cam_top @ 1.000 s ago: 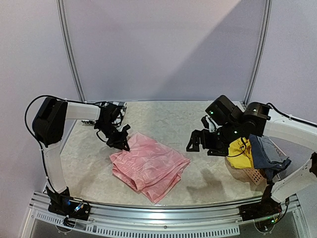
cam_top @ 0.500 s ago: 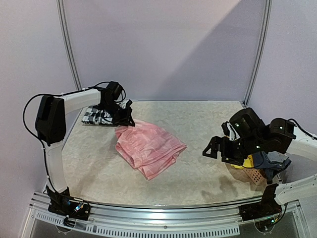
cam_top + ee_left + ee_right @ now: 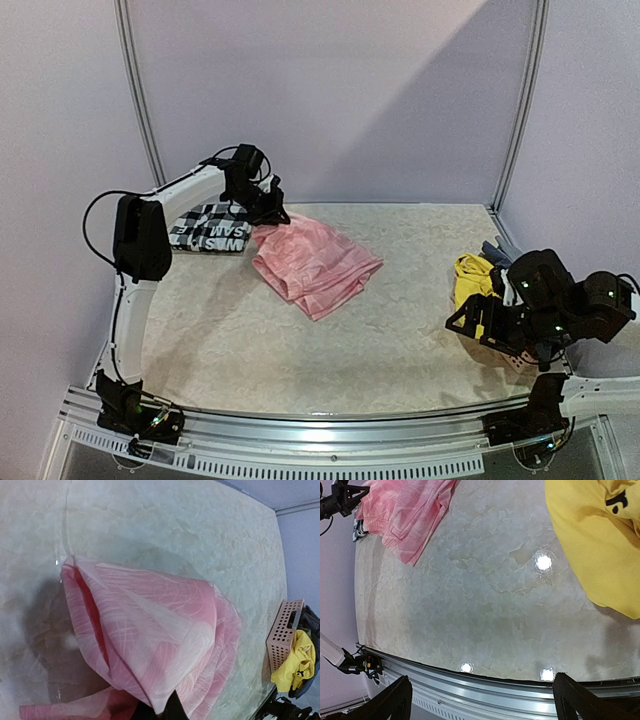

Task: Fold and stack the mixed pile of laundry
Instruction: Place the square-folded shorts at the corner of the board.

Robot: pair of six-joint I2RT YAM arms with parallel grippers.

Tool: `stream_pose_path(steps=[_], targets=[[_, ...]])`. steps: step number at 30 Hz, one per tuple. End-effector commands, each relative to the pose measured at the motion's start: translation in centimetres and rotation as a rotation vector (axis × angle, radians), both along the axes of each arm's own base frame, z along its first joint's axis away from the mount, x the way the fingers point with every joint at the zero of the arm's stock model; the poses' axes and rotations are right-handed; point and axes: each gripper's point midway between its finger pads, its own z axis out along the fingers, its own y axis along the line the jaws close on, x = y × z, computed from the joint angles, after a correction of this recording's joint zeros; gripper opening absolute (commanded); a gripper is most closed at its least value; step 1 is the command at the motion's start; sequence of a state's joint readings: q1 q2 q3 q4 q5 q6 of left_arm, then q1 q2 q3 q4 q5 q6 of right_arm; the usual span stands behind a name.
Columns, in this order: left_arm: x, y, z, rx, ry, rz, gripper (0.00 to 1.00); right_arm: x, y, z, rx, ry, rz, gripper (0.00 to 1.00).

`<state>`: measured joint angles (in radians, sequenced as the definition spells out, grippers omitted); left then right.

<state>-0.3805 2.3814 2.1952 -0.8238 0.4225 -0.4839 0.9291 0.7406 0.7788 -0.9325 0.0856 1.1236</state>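
The folded pink garment (image 3: 315, 265) lies at the far middle of the table, and my left gripper (image 3: 268, 212) is shut on its far corner. In the left wrist view the pink cloth (image 3: 150, 630) hangs from the dark fingertips (image 3: 172, 711). Just left of it lies the folded black-and-white checked shirt (image 3: 205, 230). A yellow garment (image 3: 472, 280) and a blue-grey one (image 3: 497, 250) sit at the right. My right gripper (image 3: 480, 322) hovers open above the table in front of the yellow garment (image 3: 595, 545), with nothing between its fingers.
A salmon perforated basket (image 3: 282, 635) stands at the right edge under the yellow garment, mostly hidden by the right arm in the top view. The metal rail (image 3: 495, 695) runs along the table's near edge.
My left gripper has pulled the pink garment back, up beside the checked shirt. The right arm has swung down to the near right, by the basket.
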Motion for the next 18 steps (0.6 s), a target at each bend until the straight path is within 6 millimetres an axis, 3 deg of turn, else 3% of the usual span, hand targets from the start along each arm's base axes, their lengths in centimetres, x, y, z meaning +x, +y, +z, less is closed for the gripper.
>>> stream_pose_path(steps=[1,8,14,18], targets=[[2.6,0.5,2.6,-0.034,-0.056,0.059,0.00,-0.7,-2.5,-1.0,-0.033,0.013,-0.077,0.99],[5.9,4.2,5.4,-0.082,-0.111,0.144,0.00,-1.3,-4.5,-0.7,0.003,-0.005,-0.152,0.99],[5.6,6.9,7.2,-0.057,-0.151,0.087,0.00,-1.4,-4.9,-0.5,0.018,-0.012,-0.172,0.99],[5.5,9.7,7.5,-0.004,-0.160,0.081,0.00,-1.3,-4.4,-0.8,0.019,-0.004,-0.163,0.99]])
